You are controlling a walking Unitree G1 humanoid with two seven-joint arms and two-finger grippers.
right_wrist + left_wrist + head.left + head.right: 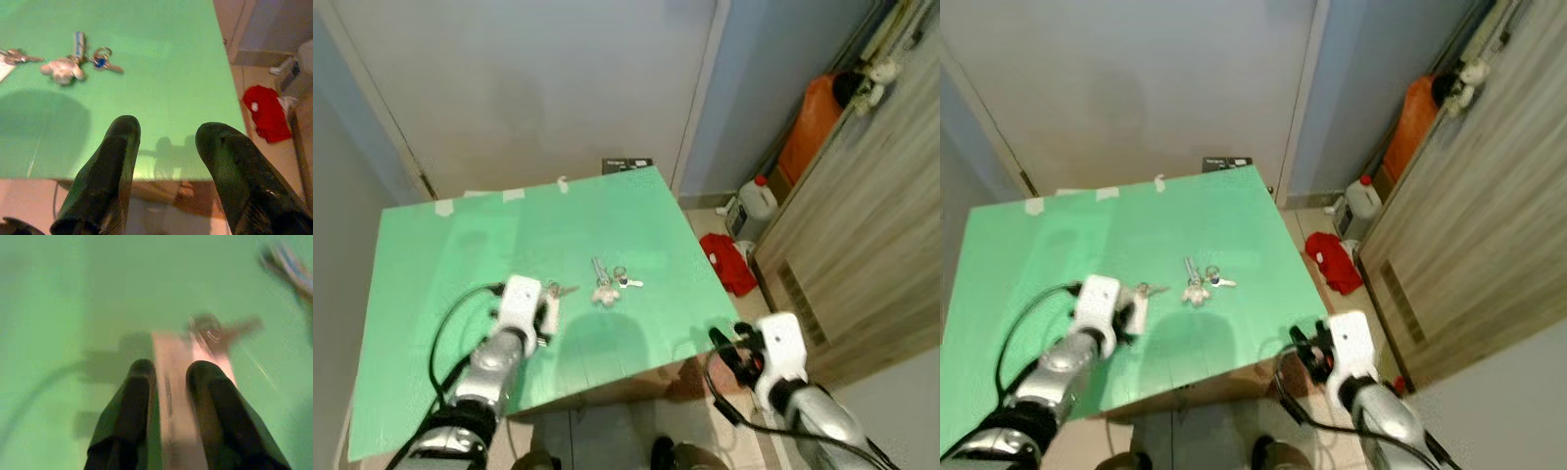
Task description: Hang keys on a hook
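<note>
Green table (431, 255) stands against a pale door. Left gripper (168, 377) hovers over the near-left part, fingers slightly apart astride a pale tag, probably to seize it; a blurred key (215, 330) lies touching it. Right gripper (168, 142) waits spread off the near-right corner. Keys (610, 282), with a plush fob and blue head, lie mid-table.

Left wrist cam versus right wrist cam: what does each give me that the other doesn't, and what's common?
Left wrist: the left gripper close over a pale flat tag, blurred. Right wrist: the open right gripper at the edge of the green table, the plush charm on the key bunch, the blue-headed key, a red cloth on the floor. Shared: the green table and the single ringed key beside the tag.
</note>
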